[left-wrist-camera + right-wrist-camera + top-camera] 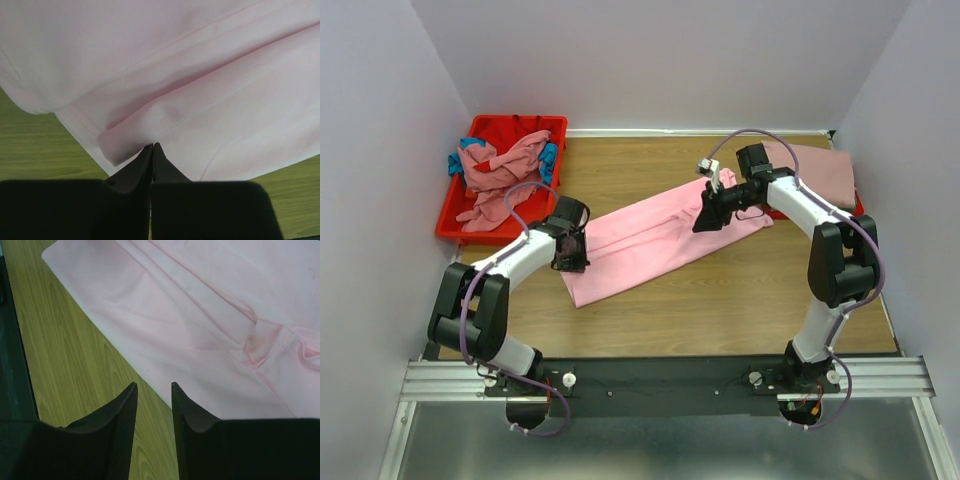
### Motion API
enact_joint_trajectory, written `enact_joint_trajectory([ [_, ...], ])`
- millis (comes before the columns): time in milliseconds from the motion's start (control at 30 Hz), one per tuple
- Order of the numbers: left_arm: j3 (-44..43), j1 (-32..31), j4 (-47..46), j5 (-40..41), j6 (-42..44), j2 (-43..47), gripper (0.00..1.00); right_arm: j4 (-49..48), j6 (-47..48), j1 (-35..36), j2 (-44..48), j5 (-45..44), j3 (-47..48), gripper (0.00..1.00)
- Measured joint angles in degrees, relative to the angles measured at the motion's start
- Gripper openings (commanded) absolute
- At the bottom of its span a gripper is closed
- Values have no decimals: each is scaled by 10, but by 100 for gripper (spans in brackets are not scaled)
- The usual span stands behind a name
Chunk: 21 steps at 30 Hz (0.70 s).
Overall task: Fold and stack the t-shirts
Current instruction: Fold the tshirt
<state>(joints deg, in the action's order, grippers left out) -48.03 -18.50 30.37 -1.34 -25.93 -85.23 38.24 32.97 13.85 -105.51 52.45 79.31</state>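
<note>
Left gripper (152, 146) closed tight, pinching fold of pink t-shirt (200, 75) at tips. Right gripper (154, 390) part open, empty, above table (75, 355); shirt edge just ahead.

Red bin (450, 230) back-left, wooden table (720, 300)

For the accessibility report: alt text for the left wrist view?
The left end effector, closed tight, pinches a folded hem of the pink t-shirt, which fills most of the frame. Wooden table shows at lower left.
</note>
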Motion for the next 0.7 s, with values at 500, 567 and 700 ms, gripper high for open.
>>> enact_joint_trajectory([
  [500,-68,0,28,57,17,-60,22,0,0,-30,6,16,-2,41],
  [567,-82,0,38,69,19,-60,25,0,0,-38,12,16,-3,41],
  [700,-113,0,57,87,27,-45,32,0,0,-52,24,16,-3,41],
])
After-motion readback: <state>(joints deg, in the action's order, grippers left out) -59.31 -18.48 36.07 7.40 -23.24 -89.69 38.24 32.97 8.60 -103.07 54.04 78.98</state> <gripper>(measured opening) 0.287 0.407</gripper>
